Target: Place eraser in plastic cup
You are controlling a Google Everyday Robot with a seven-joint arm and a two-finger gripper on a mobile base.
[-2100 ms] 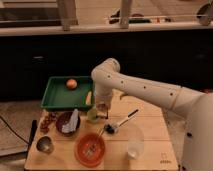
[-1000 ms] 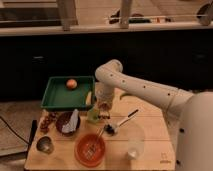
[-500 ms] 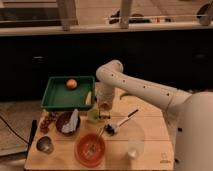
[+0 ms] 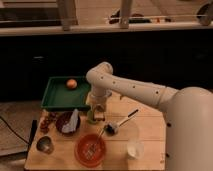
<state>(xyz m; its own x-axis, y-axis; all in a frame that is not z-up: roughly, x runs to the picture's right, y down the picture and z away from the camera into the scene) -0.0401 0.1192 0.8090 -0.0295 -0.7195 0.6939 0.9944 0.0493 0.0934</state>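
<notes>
My gripper [image 4: 98, 109] hangs at the end of the white arm [image 4: 130, 90], pointing down at the table's back middle. It is right above and touching or almost touching a small green cup [image 4: 93, 117]. The clear plastic cup [image 4: 134, 149] stands upright near the table's front right, well apart from the gripper. I cannot pick out the eraser; it may be hidden at the gripper.
A green tray [image 4: 56, 96] with an orange [image 4: 72, 83] sits at the back left. A dark bowl [image 4: 66, 123], a metal cup [image 4: 45, 144] and a red bowl [image 4: 90, 149] stand along the front. A dark-headed utensil [image 4: 118, 124] lies mid-table.
The arm shifted slightly right and lower over the green cup about two seconds ago. Over the last second it has moved slowly. The objects on the table stay put.
</notes>
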